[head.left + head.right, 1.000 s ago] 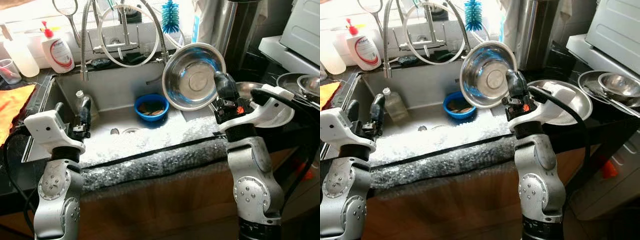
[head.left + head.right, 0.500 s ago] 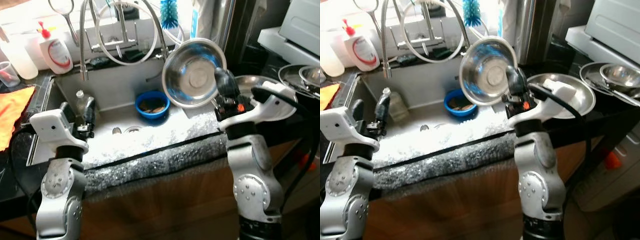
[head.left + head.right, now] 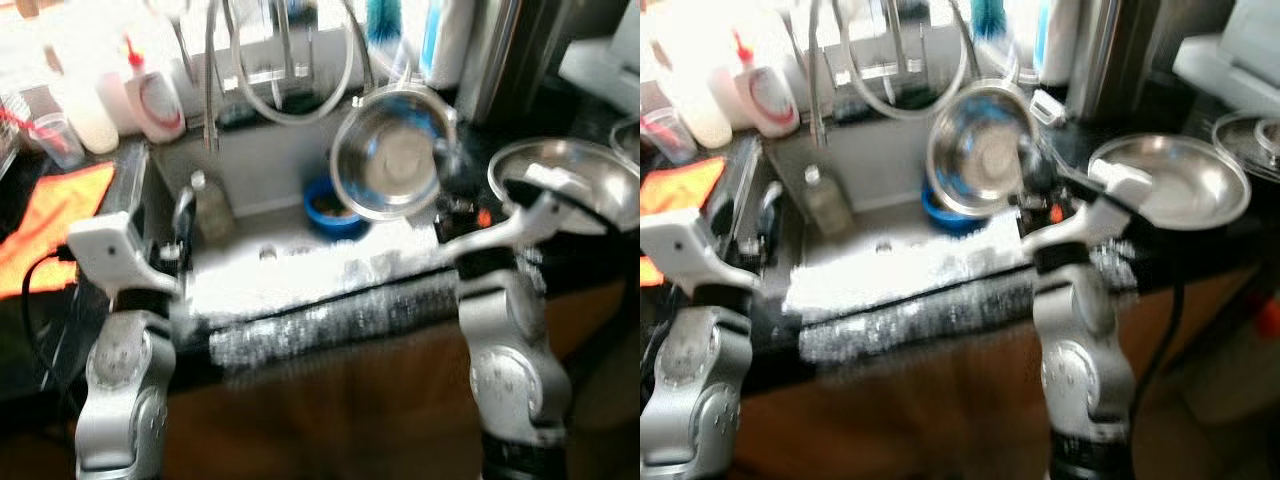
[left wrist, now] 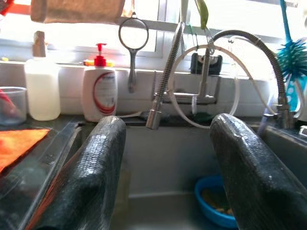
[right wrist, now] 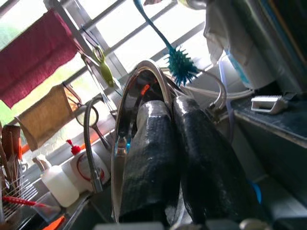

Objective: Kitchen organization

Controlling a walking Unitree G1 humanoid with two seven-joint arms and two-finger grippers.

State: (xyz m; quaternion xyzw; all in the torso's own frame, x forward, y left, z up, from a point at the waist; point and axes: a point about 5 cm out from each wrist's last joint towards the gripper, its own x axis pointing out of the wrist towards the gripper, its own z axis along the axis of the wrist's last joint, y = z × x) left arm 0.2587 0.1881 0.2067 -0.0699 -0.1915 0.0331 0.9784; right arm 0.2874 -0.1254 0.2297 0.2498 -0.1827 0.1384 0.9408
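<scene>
My right gripper (image 3: 447, 178) is shut on the rim of a steel bowl (image 3: 388, 166), held on edge above the right end of the sink (image 3: 262, 178). The right wrist view shows the bowl's rim (image 5: 125, 120) pinched between the two black fingers (image 5: 151, 153). Low at the sink's left edge, my left gripper (image 3: 180, 225) stands open with nothing between its fingers (image 4: 91, 177). A blue bowl (image 3: 330, 204) with scraps sits in the basin under the steel bowl. A small bottle (image 3: 207, 203) leans in the basin's left part.
A wide steel pan (image 3: 565, 180) rests on the dark counter to the right. A soap dispenser (image 3: 150, 98), a white bottle (image 3: 82, 105) and a clear cup (image 3: 50, 138) stand at the back left, with an orange cloth (image 3: 45, 225) nearby. Faucet hoses (image 4: 192, 76) and a blue brush (image 5: 177, 60) hang behind the sink.
The whole picture has shifted and blurred, so the camera has moved. The steel bowl stays held in my right gripper; the left gripper stays open at the sink's left edge.
</scene>
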